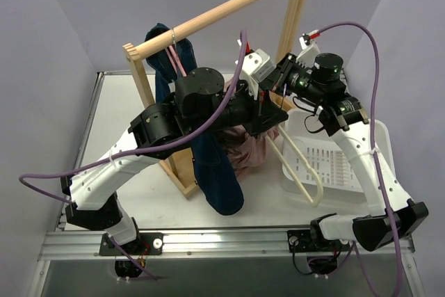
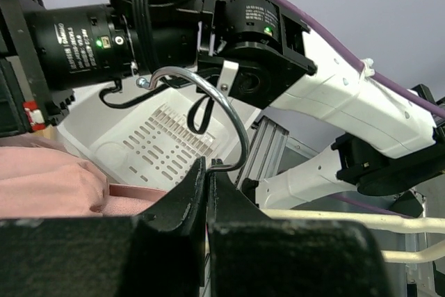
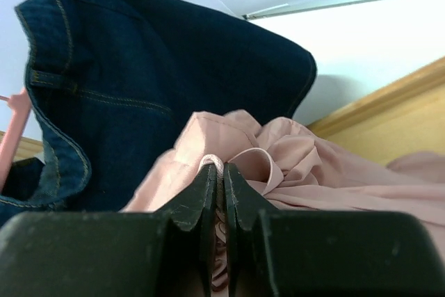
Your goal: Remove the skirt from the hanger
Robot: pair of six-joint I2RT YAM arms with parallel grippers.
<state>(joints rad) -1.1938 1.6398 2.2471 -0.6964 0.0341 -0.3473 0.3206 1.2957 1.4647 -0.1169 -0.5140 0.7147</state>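
Gripping silver metal hook of cream slim hanger: left gripper clamped. Right gripper pinches dusty-pink pleated fabric skirt, bunched beside dark blue denim garment, near white slotted basket.

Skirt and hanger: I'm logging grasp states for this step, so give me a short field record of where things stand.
left gripper: shut on the hanger, at the base of its metal hook
right gripper: shut on a fold of the skirt
skirt: bunched up between the arms; cannot tell if it is still attached to the hanger
hanger: off the rack, reaching over the white basket
denim garment: hanging on the rack
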